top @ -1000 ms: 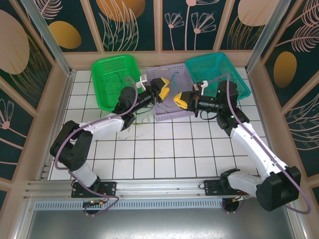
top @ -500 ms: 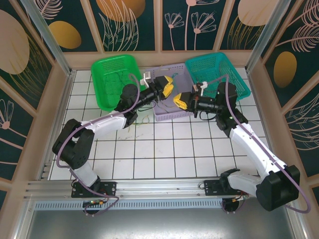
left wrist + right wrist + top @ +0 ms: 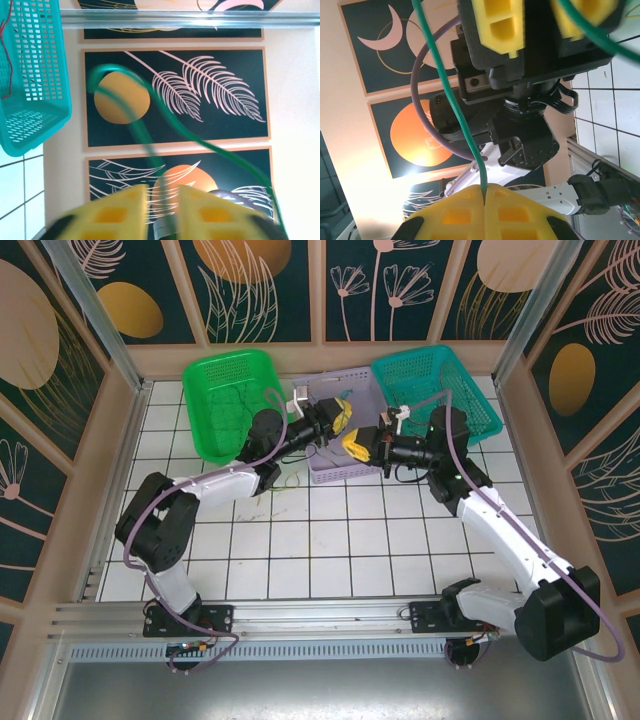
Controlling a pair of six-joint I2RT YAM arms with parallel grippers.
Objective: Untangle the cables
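Note:
A green cable runs up out of my right gripper, whose yellow jaws are pressed shut on its end. The same green cable loops overhead and passes down through the narrow gap of my left gripper; its jaws stand slightly apart on either side of it. From above, the left gripper and right gripper face each other closely over the lilac basket. A thin red cable lies in the teal basket. Thin loose cables lie on the tiles beside the left arm.
The green basket stands at the back left and the teal basket at the back right, flanking the lilac one. The white tiled floor stretches between the arms toward the near rail. Panelled walls enclose the table.
The left gripper's jaws have narrowed around the green cable. Both grippers have drawn closer together over the lilac basket, the right one shifting left.

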